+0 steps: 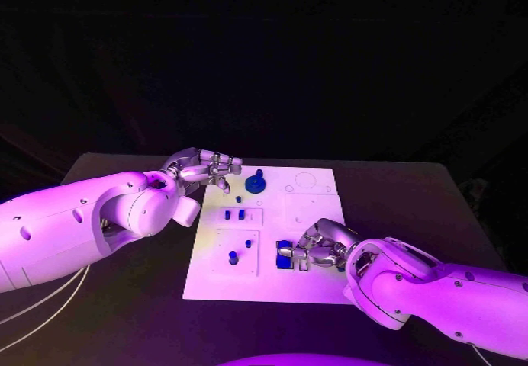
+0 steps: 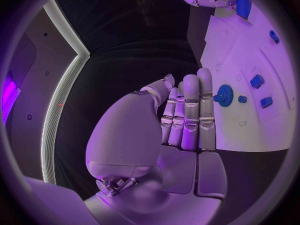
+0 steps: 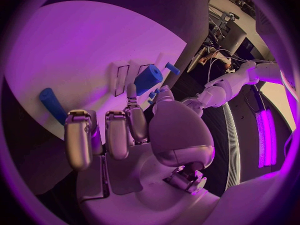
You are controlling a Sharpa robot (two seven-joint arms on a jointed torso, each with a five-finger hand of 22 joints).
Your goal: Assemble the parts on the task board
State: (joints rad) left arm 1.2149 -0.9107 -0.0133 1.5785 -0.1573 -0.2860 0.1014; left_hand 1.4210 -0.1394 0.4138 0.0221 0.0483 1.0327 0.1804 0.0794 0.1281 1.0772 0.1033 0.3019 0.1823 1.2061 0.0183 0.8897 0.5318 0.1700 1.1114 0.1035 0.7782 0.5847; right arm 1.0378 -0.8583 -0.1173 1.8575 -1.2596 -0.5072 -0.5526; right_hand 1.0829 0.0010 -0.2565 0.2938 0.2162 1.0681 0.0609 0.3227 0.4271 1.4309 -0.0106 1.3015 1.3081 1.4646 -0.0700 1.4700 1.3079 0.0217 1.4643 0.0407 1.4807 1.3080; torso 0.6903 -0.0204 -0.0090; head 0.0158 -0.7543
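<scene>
Left hand [image 2: 187,120] fingers straight and together, empty — blue gear [image 2: 225,95] on task board [image 2: 250,130] beyond

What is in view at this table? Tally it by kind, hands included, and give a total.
Blue parts: 9, counted in the head view
White task board: 1
Hands: 2, the left hand and the right hand
Total: 12

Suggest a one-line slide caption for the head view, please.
Left hand hovers open by the blue gear at the task board's far edge while the right hand works beside a blue block.
</scene>
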